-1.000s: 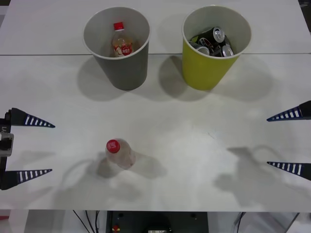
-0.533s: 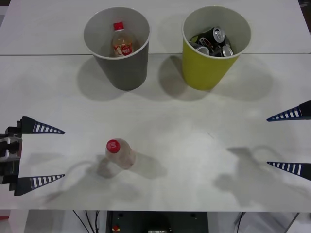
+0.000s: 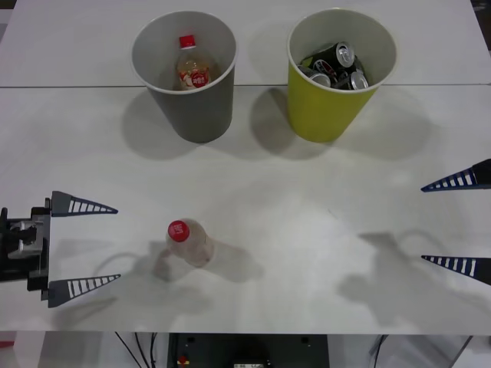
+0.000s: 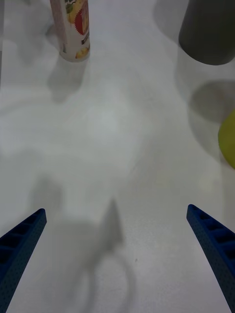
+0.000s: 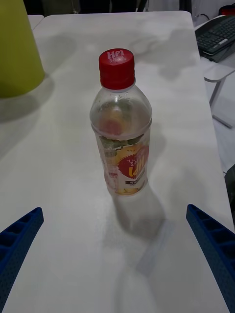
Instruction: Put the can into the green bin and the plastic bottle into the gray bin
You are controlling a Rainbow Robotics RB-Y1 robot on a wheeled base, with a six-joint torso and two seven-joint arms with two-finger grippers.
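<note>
The left gripper [image 3: 83, 245] hangs well above the table's [image 3: 307, 230] near-left part, its two fingers spread wide and pointing toward the bottle [image 3: 189, 242], with nothing between them. The bottle stands upright on the table just beyond the fingertips, red cap on top, apart from both fingers; in the left wrist view it [image 5: 122, 132] stands centred ahead of the open fingers [image 5: 213, 247], and the table between is bare. The right gripper [image 3: 459, 222] hangs at the table's right edge, fingers likewise wide apart and holding nothing; in its wrist view the fingers [image 4: 215, 242] frame bare tabletop, with the bottle's base [image 4: 73, 29] far off. At the back stand the two bins, side by side and apart: the gray bin [image 3: 188, 107] on the left, holding another red-capped bottle [image 3: 192, 67], and the green bin [image 3: 326, 107] on the right, holding several cans [image 3: 337, 65]. Both bins are well apart from the standing bottle and from either gripper.
</note>
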